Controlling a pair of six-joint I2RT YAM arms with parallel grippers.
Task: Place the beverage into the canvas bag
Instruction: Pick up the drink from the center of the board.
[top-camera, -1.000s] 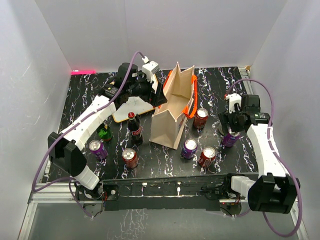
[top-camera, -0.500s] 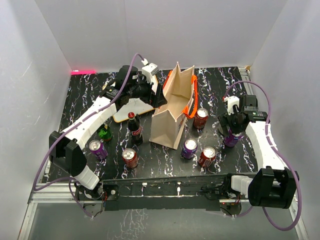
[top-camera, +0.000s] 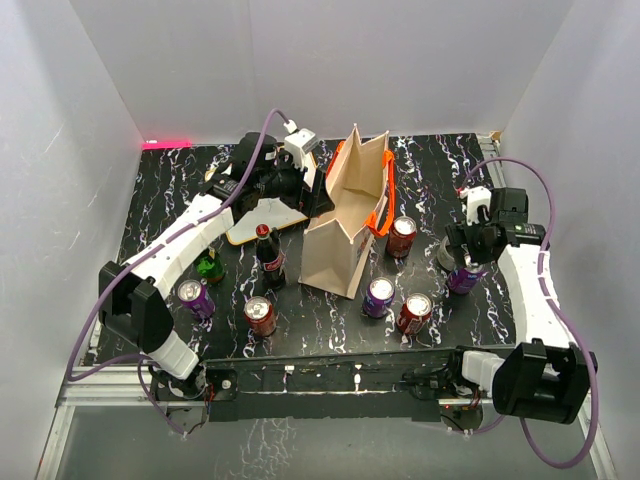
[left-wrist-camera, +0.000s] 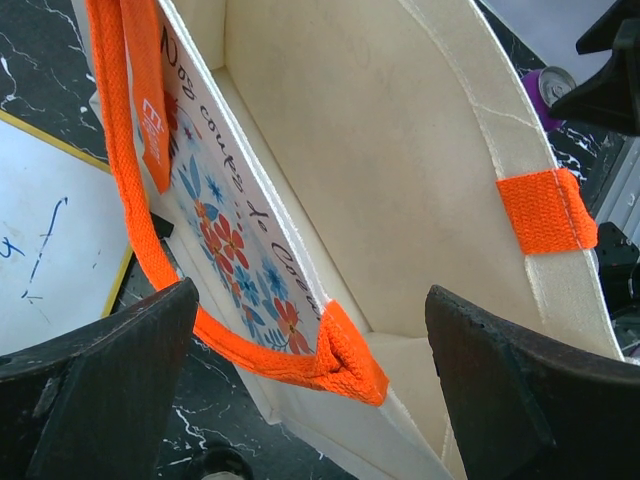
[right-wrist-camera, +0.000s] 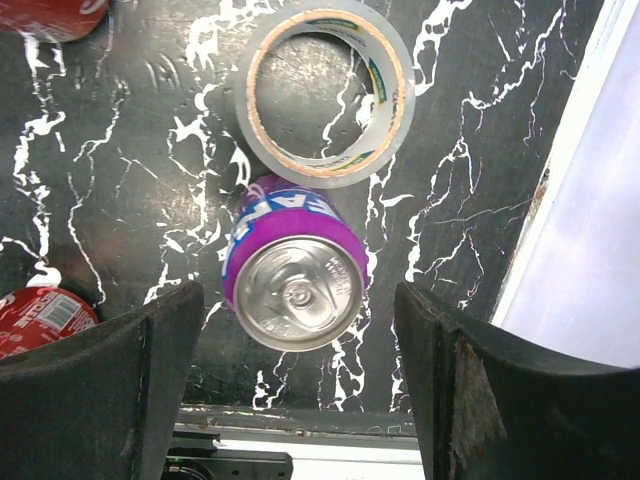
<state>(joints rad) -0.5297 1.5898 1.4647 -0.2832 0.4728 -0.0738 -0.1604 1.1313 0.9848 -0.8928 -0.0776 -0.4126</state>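
Observation:
The canvas bag (top-camera: 342, 228) stands upright mid-table, beige with orange handles, its mouth open. My left gripper (top-camera: 316, 196) hovers open over the bag's left rim. In the left wrist view that gripper (left-wrist-camera: 310, 300) has its fingers wide on either side of the orange handle joint (left-wrist-camera: 345, 355), and the bag's inside (left-wrist-camera: 400, 150) looks empty. A purple beverage can (right-wrist-camera: 296, 280) stands upright on the table. My right gripper (right-wrist-camera: 297, 300) is open above it, with one finger on each side and clear of it. From above, this can (top-camera: 460, 279) sits below the right gripper (top-camera: 464, 262).
A tape roll (right-wrist-camera: 322, 95) lies just behind the purple can. Other drinks stand around the bag: red cans (top-camera: 402, 237) (top-camera: 414, 312) (top-camera: 260, 316), purple cans (top-camera: 379, 296) (top-camera: 195, 297), a cola bottle (top-camera: 268, 255), a green bottle (top-camera: 209, 265). A white board (top-camera: 262, 218) lies left of the bag.
My right gripper has shifted slightly to the right over the purple can, still open. The left arm has hardly moved.

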